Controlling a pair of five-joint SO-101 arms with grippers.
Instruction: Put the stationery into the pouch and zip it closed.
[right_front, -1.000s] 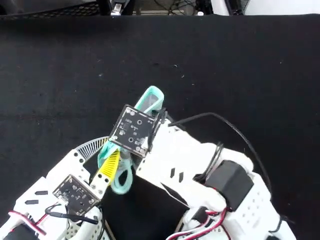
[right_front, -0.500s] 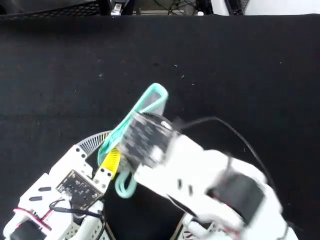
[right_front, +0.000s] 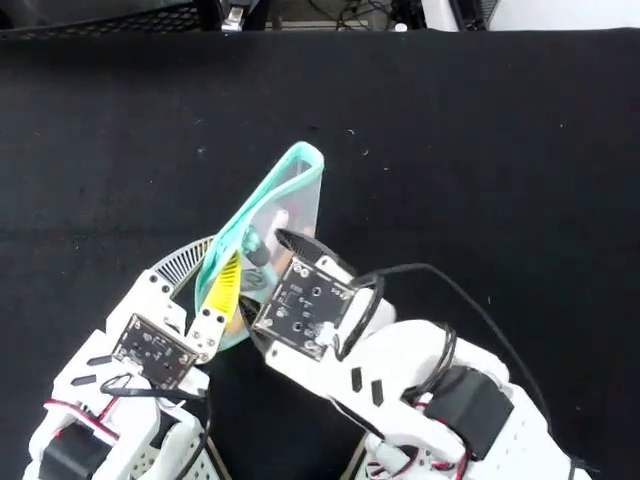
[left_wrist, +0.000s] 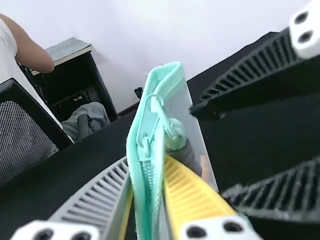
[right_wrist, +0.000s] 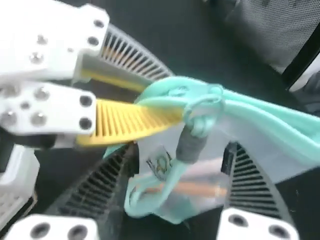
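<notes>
Left tool (right_front: 222, 274) around translucent mint-trimmed pouch (right_front: 291, 196)

Pouch partly hidden
You cannot see the lower end of the pouch (right_front: 288, 195) beneath the right arm (right_front: 400, 352), but you can see slim, pen-like things inside.

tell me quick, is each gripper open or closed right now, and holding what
left gripper: closed on the zip edge of the pouch
right gripper: open, both fingers on the same side of the pouch
</notes>
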